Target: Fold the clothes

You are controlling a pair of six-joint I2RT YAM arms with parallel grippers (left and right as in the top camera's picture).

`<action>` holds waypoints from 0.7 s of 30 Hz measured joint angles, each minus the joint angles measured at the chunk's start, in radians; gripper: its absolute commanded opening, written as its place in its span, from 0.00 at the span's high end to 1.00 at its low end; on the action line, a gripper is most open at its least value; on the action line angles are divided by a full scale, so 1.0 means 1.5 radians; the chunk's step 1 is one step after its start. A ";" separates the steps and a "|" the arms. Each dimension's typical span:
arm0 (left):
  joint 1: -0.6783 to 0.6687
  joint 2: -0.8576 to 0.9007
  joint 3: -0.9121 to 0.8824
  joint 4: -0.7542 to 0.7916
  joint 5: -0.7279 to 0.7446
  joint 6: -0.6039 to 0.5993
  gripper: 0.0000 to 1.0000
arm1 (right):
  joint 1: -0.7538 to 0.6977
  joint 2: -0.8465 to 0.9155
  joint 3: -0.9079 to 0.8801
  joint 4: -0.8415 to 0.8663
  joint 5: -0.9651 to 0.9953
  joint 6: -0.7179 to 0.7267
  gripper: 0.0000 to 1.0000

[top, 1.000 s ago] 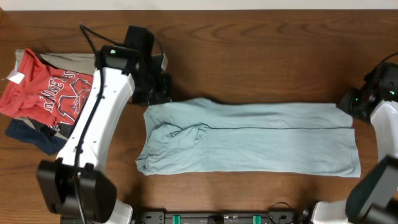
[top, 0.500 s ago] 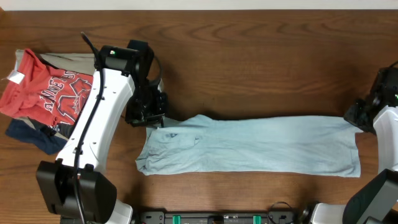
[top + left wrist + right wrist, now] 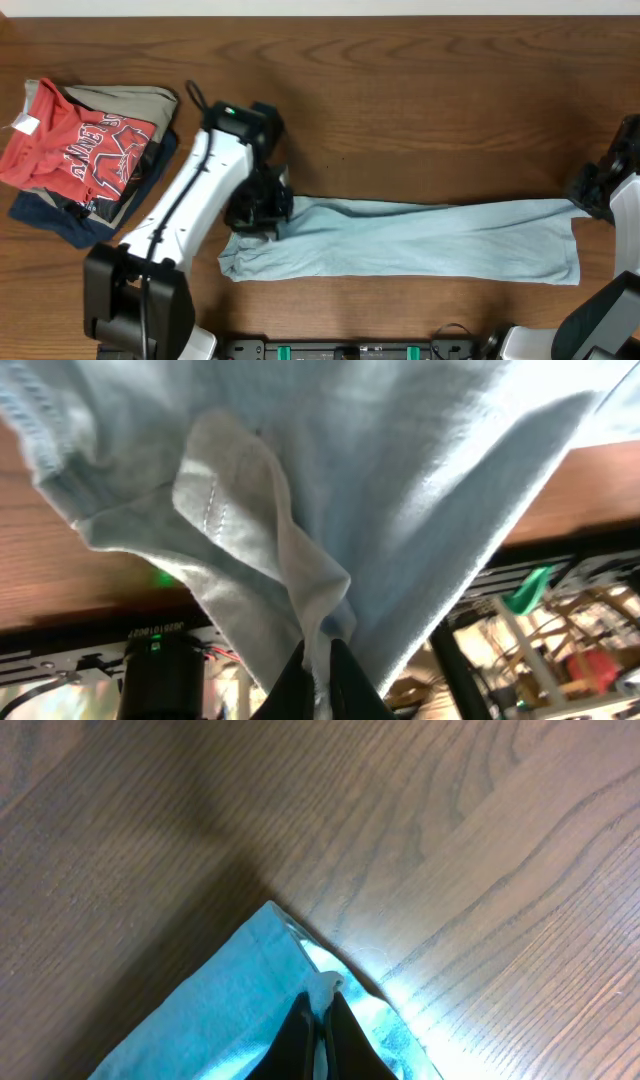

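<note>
The pale blue T-shirt lies as a long narrow band across the front of the table. My left gripper is shut on its far left edge and holds it lifted; in the left wrist view the fabric hangs from the closed fingers. My right gripper is shut on the shirt's far right corner. In the right wrist view the fingers pinch the hem well above the wood.
A pile with a red lettered shirt over khaki and navy garments lies at the far left. Dark wood tabletop stretches behind the shirt. The arm bases stand at the front edge.
Both grippers have drawn the shirt's far edge toward the front, so the shirt folded lengthwise and now looks much narrower. The left arm swung right and forward.
</note>
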 measured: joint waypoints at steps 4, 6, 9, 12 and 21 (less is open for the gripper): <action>-0.013 0.000 -0.039 0.014 -0.003 -0.003 0.94 | -0.006 0.014 0.000 -0.003 0.003 0.001 0.95; -0.013 0.000 -0.055 0.018 -0.016 -0.014 0.94 | -0.017 0.025 0.000 -0.007 0.006 0.002 0.92; -0.013 0.000 -0.075 0.022 -0.037 -0.028 0.94 | -0.033 0.041 0.000 -0.008 0.007 0.004 0.87; -0.013 0.000 -0.083 0.025 -0.045 -0.035 0.94 | -0.041 0.054 0.000 -0.008 0.008 0.005 0.85; -0.013 0.000 -0.086 0.055 -0.060 -0.043 0.92 | -0.042 0.055 0.000 -0.011 0.006 0.005 0.78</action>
